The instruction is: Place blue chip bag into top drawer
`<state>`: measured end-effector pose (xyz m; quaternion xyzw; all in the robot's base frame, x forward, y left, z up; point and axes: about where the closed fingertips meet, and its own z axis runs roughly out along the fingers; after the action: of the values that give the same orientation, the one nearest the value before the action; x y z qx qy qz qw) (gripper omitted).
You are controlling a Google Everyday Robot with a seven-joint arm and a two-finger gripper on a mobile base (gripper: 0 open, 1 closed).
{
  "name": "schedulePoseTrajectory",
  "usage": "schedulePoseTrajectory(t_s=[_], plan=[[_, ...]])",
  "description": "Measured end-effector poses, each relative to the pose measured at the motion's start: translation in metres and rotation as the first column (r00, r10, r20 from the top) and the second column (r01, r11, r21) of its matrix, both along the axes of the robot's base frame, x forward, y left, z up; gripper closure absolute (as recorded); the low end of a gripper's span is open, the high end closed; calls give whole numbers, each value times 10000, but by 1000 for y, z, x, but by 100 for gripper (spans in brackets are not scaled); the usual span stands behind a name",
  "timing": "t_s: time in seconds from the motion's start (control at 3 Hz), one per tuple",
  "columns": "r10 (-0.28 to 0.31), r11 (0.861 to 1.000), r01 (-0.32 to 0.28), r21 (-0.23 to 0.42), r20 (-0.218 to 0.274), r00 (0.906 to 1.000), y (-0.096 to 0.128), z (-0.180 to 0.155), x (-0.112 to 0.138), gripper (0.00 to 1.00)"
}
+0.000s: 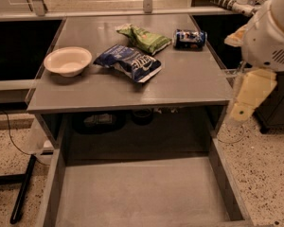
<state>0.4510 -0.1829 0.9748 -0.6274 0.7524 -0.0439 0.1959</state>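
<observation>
The blue chip bag (129, 62) lies flat on the grey tabletop (189, 84), near its middle, white end toward the front right. The drawer (137, 193) is pulled out below the table's front edge, and its flat grey bottom is bare. My gripper (248, 98) hangs at the right, off the table's right front corner, on the white arm (270, 32). It is well apart from the bag and holds nothing that I can see.
A white bowl (68, 61) sits at the table's left. A green chip bag (145, 38) and a small blue drink can (189, 38) lie at the back. Dark items sit on the shelf under the tabletop (99, 121). Speckled floor lies on both sides.
</observation>
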Motion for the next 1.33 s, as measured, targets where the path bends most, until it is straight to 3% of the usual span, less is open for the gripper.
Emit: schedulePoseTrajectory(t_s=[0.33,1.0,1.33], plan=[[595,9974,-622,356,710,9957,31,-5,19,0],[1566,9710,-1863,1497,1900,9692,88,-5,87,0],[1456,9539,-1883,2335,1882,9713,92,-13,126,0]])
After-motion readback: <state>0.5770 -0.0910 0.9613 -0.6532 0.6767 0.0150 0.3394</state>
